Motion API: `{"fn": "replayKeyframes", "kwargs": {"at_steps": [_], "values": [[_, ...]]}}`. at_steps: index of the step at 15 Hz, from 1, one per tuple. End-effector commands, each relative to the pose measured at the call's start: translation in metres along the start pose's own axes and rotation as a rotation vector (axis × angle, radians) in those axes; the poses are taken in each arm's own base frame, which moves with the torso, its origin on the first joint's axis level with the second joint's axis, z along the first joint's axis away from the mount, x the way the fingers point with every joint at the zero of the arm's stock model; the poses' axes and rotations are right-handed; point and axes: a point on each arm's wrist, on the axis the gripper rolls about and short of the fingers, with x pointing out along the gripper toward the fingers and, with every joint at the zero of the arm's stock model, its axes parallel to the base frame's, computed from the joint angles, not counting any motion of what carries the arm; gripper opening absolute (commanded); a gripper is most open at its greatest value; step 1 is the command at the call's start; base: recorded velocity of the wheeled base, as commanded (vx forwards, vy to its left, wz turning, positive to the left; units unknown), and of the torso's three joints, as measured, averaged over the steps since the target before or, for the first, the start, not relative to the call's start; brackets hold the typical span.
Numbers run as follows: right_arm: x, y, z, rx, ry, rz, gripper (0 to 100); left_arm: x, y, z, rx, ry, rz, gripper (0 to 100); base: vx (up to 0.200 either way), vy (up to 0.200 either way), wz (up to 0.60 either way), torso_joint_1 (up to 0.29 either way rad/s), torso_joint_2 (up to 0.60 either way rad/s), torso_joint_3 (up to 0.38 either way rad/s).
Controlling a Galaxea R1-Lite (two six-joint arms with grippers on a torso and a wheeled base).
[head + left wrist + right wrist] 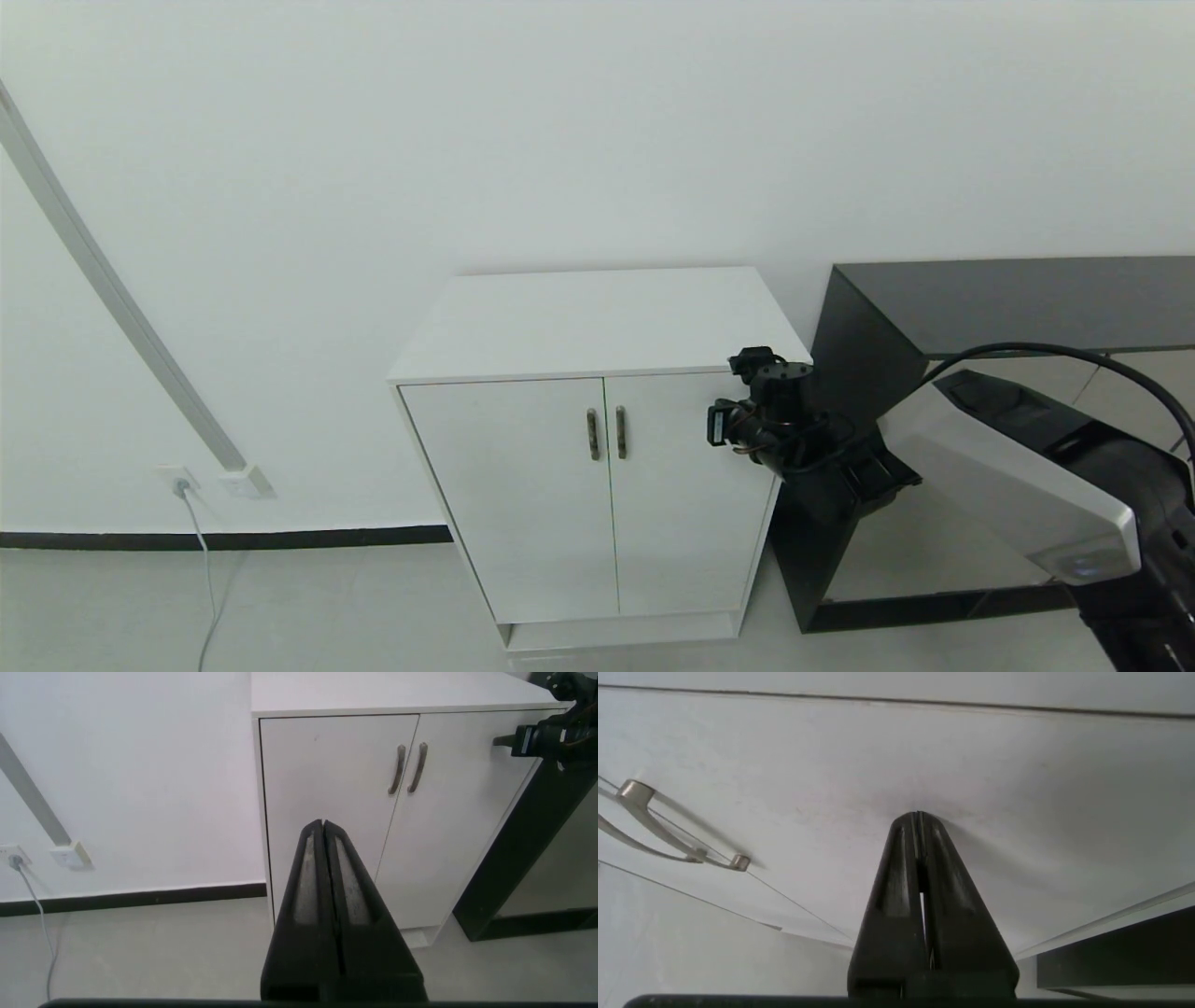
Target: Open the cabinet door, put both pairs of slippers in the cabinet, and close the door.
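Doors of the white cabinet (597,322) are both closed. It stands against the wall at the lower centre of the head view, and 2 slim upright handles, the left handle (592,434) and the right handle (621,432), sit side by side at the seam. The right gripper (717,425) is in front of the upper right corner of the right door (681,523), right of the handles. Its fingers (896,873) are pressed together on nothing, tips aimed at the panel; whether they touch it I cannot tell. The left gripper (323,826) hangs back from the cabinet, facing the left door (327,775), its fingers likewise clamped on nothing. A black bench (1008,299) stands just right of the cabinet. At the lower left, a wall socket (177,481) with a grey cable (210,579) sits under a slanting white conduit (103,271).
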Motion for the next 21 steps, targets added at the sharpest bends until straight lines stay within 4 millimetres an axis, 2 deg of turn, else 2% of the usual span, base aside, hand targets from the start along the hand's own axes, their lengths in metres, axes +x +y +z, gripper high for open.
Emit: {"fn": "replayKeyframes", "kwargs": {"at_steps": [1,3,5,9,14,15,17,21], "values": [[0.0,-0.001,-0.001,-0.001,0.004,-0.001,0,0.0,0.0,0.0,-0.001,0.0,0.0,0,0.0,0.0,0.0,0.0,0.0,0.0],[-0.007,0.001,0.001,-0.003,0.01,0.004,0,0.0,0.0,0.0,-0.001,0.0,0.0,0,0.0,0.0,0.0,0.0,0.0,0.0],[-0.03,0.016,0.007,-0.015,0.031,0.037,0,0.0,0.0,0.0,-0.001,0.0,0.0,0,0.0,0.0,0.0,0.0,0.0,0.0],[-0.073,0.012,0.027,-0.013,0.007,0.022,0,0.0,0.0,0.0,-0.001,0.0,0.0,0,0.0,0.0,0.0,0.0,0.0,0.0],[-0.141,-0.015,0.058,-0.001,-0.026,-0.095,0,0.0,0.0,0.0,-0.001,0.0,0.0,0,0.0,0.0,0.0,0.0,0.0,0.0],[-0.173,-0.03,0.069,-0.012,-0.045,-0.161,0,0.0,0.0,0.0,-0.001,0.0,0.0,0,0.0,0.0,0.0,0.0,0.0,0.0],[-0.211,-0.049,0.079,-0.036,-0.073,-0.221,0,0.0,0.0,0.0,-0.001,0.0,0.0,0,0.0,0.0,0.0,0.0,0.0,0.0],[-0.275,-0.067,0.072,-0.035,-0.089,-0.308,0,0.0,0.0,0.0,-0.001,0.0,0.0,0,0.0,0.0,0.0,0.0,0.0,0.0]]}}
